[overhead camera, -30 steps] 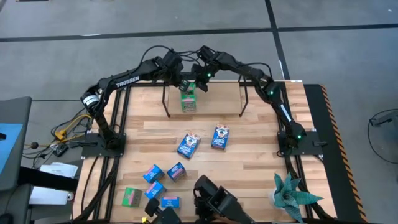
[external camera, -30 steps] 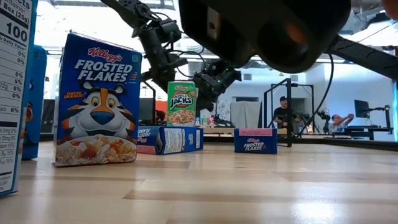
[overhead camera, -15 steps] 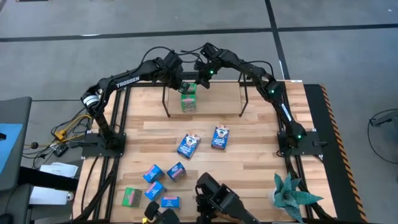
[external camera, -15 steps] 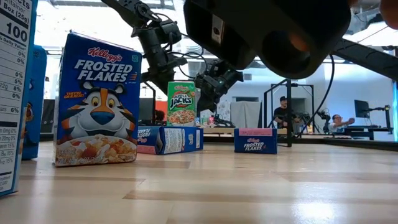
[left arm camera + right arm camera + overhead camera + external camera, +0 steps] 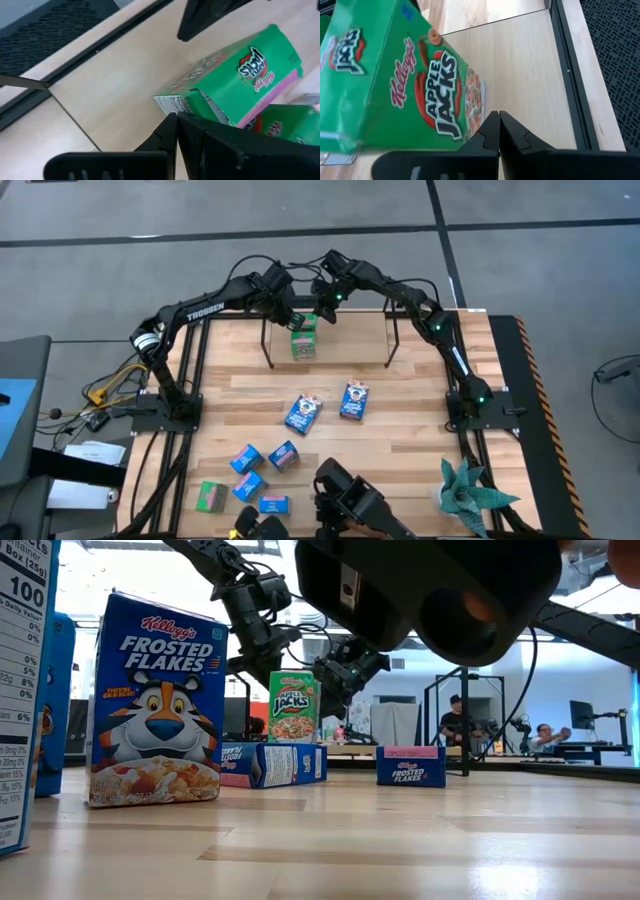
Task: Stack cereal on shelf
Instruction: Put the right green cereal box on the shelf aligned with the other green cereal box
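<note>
Pale wooden table (image 5: 400, 440), grey floor (image 5: 120, 220) around it, seated people (image 5: 455, 718) beyond, left hand (image 5: 291, 322) and right hand (image 5: 322, 315) both closed, empty

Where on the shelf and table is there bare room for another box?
The shelf is bare right of the green boxes. The table is bare right of the two dark blue boxes. The near-left corner is crowded with small boxes.

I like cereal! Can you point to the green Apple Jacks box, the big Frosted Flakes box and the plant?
Green Apple Jacks box (image 5: 292, 707), low view, on its front.
Frosted Flakes box (image 5: 158, 705), low view, on the tiger.
Plant (image 5: 470, 492), high view, on its leaves.
</note>
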